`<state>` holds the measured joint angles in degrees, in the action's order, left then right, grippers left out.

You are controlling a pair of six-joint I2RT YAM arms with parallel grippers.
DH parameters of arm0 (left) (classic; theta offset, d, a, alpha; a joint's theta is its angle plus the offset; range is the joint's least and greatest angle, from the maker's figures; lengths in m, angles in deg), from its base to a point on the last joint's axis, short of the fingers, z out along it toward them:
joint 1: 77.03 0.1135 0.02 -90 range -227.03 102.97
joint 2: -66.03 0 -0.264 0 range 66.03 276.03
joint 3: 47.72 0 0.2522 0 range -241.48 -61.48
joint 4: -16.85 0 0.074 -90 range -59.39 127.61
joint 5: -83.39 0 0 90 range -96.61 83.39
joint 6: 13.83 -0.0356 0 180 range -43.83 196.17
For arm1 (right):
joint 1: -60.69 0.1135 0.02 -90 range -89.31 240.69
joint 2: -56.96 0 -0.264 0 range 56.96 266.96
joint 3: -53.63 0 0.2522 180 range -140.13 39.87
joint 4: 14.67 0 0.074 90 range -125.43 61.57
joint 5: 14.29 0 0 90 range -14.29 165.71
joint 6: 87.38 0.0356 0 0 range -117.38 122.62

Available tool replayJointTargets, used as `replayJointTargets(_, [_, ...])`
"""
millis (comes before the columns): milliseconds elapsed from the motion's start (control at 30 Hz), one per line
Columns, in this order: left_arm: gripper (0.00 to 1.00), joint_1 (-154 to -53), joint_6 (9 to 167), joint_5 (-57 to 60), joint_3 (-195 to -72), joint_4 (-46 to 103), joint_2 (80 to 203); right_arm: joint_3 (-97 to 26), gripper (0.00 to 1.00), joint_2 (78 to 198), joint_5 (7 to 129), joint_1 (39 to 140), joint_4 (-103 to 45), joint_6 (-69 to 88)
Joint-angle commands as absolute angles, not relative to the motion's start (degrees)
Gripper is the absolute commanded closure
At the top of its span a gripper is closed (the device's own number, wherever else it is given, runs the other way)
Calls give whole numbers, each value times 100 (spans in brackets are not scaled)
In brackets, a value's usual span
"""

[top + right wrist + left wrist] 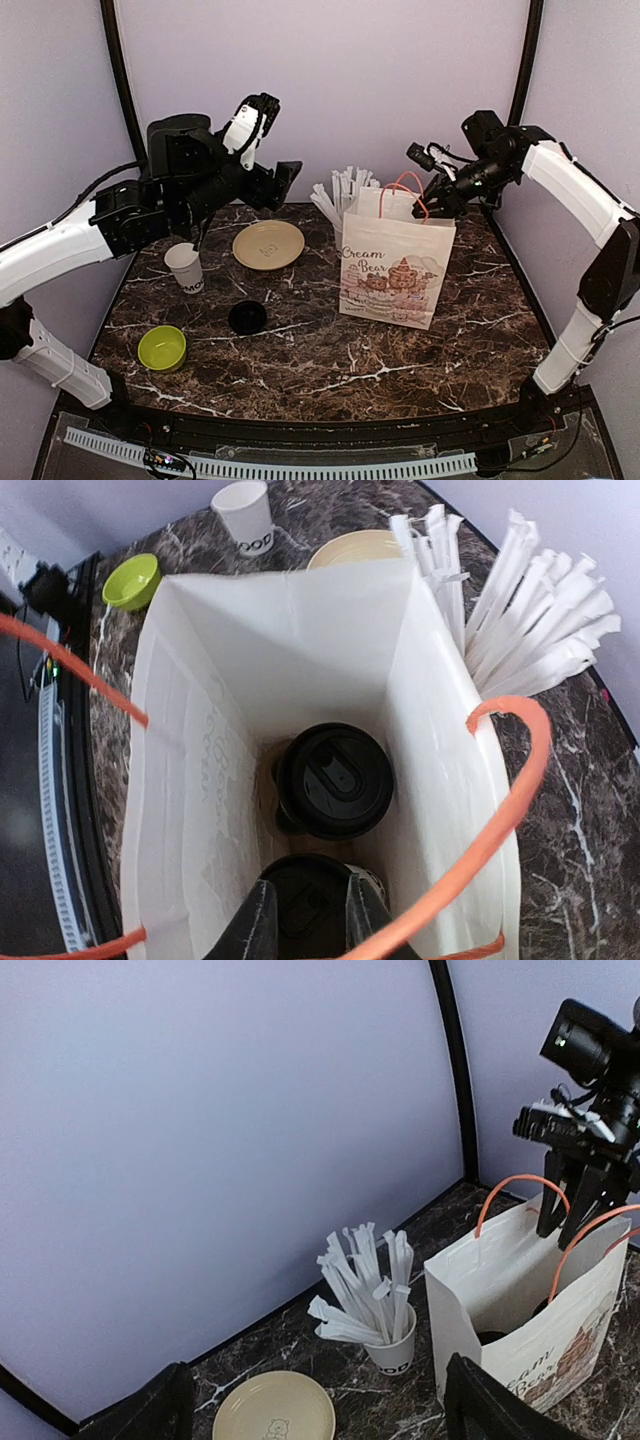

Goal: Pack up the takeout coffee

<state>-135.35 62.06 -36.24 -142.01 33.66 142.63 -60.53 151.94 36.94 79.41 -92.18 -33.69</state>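
- R jaws slightly apart, empty, well above lidded coffee cup (303, 880) low in bag (290, 640); looks like a release, cup set down
- 2nd lidded cup (333, 778) just beside it, upright on bag floor
- L jaws wide apart, empty, held high, clear of bag

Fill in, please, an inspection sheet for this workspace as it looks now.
Surface: dark marble table with white veins.
Job's things: two lidded cups, the far cup and the near cup, upright inside the paper bag.
Clutter: lidless cup, plate, green bowl, loose black lid, cup of straws next to the bag.
Pincers: left pincer open, raised, holding nothing; right pincer slightly open over the near cup.
Cables: black cable beside the left arm.
Surroundings: lilac walls, black frame posts.
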Motion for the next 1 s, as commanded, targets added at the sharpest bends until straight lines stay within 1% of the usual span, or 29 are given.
replayJointTargets(0, [14, -13089, 7290, -3368, -14730, 4171, 14674, -6551, 65, 15148, 3849, 7841, -9015, -3096])
replayJointTargets(100, [21, -12564, 8129, -2445, -15046, 4688, 14989, -6686, 51, 14999, 3792, 7678, -9054, -3049])
replayJointTargets(167, [25, -12320, 8439, -1888, -15109, 4649, 15212, -6649, 44, 14845, 3729, 7610, -9053, -3044])
replayJointTargets(233, [28, -12135, 8650, -1519, -15214, 4601, 15470, -6602, 40, 14703, 3719, 7587, -9082, -3047])
replayJointTargets(400, [33, -11800, 9032, -783, -15542, 4534, 16212, -6353, 38, 14255, 3847, 7328, -8973, -2879])
replayJointTargets(533, [44, -11570, 9327, -413, -15829, 4494, 16692, -5658, 37, 13821, 4034, 6788, -8287, -2413])
replayJointTargets(633, [51, -11465, 9469, -265, -15962, 4420, 17035, -5158, 37, 13618, 3919, 6406, -7931, -2107])
replayJointTargets(733, [56, -11347, 9588, -173, -16061, 4360, 17249, -4649, 37, 13478, 3889, 6206, -7627, -1920])
replayJointTargets(767, [60, -11331, 9600, -198, -16075, 4359, 17335, -4530, 37, 13439, 3880, 6168, -7556, -1897])
replayJointTargets(800, [63, -11290, 9620, -222, -16103, 4361, 17405, -4443, 38, 13407, 3875, 6146, -7495, -1873])
replayJointTargets(967, [64, -11113, 9673, 270, -16070, 4099, 17573, -4209, 38, 13372, 3883, 6123, -7354, -1822])
